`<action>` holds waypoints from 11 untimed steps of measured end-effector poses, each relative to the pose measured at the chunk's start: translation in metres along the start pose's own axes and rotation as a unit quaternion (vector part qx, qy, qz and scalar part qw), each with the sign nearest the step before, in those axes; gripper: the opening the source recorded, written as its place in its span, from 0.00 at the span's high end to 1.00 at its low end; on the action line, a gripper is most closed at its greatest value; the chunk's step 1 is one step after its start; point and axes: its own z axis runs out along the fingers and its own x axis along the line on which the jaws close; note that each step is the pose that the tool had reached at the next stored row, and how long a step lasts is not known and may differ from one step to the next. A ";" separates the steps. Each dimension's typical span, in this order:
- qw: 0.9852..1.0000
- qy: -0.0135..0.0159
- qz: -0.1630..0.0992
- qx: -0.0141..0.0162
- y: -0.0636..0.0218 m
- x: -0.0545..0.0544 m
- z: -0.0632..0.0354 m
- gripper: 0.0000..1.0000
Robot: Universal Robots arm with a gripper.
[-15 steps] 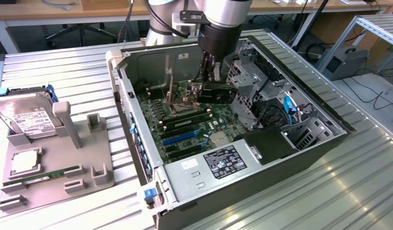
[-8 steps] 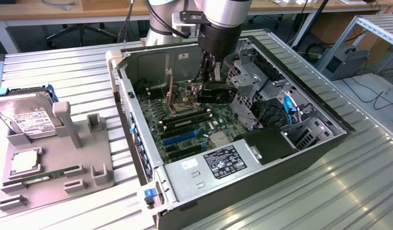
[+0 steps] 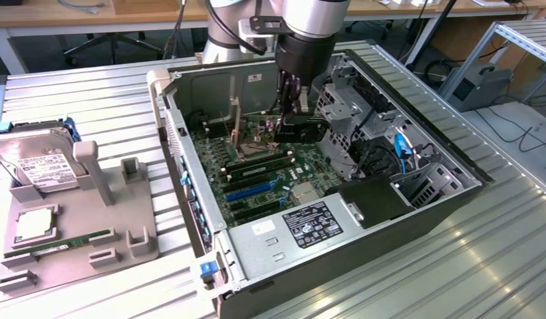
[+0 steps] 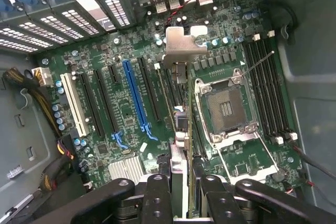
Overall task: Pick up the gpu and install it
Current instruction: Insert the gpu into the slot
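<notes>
1. Wrist view showed the gripper (image 4: 185, 182) clamped on the gpu (image 4: 180, 129), its fingers (image 4: 157, 192) pressed against either face of the card, which was seen edge-on.
2. The card's silvery end bracket (image 4: 181, 48) pointed away from the camera, above the motherboard (image 4: 105, 108), between the blue expansion slot (image 4: 135, 98) and the open CPU socket (image 4: 226, 108). Whether the card's edge touched any slot could not be told.
3. Exterior view placed the gripper (image 3: 295, 123) inside the open computer case (image 3: 344, 252), with the card hanging below it; the arm hid the card's upper part and the board behind it.
4. The cooler block could not be made out in either view.
5. A grey parts holder (image 3: 78, 246) sat well apart at the exterior view's left, carrying a hard drive (image 3: 38, 163) and a green memory stick (image 3: 60, 244); the drive's blue bracket was partly cut off.
6. Case and holder rested on a ribbed metal table (image 3: 450, 266). Wooden desks (image 3: 104, 13) and floor cables stood beyond.
</notes>
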 end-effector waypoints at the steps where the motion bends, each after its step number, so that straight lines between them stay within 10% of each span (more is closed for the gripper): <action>1: 1.000 0.000 -0.003 0.000 0.0000 0.000 0.0000 0.73; 11: 1.000 0.000 -0.025 -0.001 0.0000 0.000 0.0000 0.73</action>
